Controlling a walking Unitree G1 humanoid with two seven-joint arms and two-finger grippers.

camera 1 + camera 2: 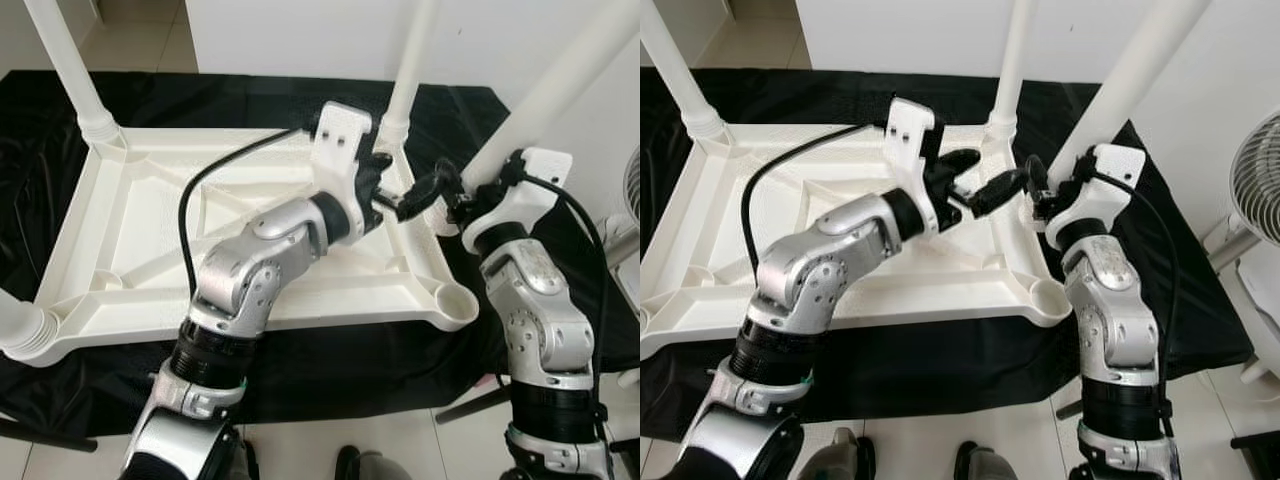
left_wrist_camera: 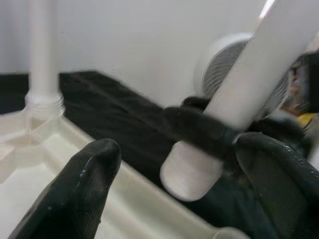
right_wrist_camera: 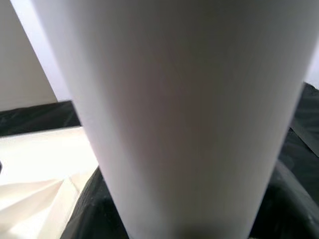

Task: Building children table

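right gripper (image 1: 447, 192) clenched on loose white leg (image 1: 560, 85), tilted at right of frame, its end just above the black cloth (image 1: 300, 95) | left gripper (image 1: 965, 180) released, beside that end | tabletop (image 1: 150, 250) upside down, centre frame; empty corner socket (image 1: 462, 300) lower right | risk: tilted leg likely misses or jams there

Silver jointed arms (image 1: 260, 265), black cables — seemingly glossy jaws

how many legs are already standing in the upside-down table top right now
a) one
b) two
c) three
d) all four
c) three white legs stand in corner sockets of the table top, while the near right socket is empty and the right gripper holds the fourth leg beside the top's edge.
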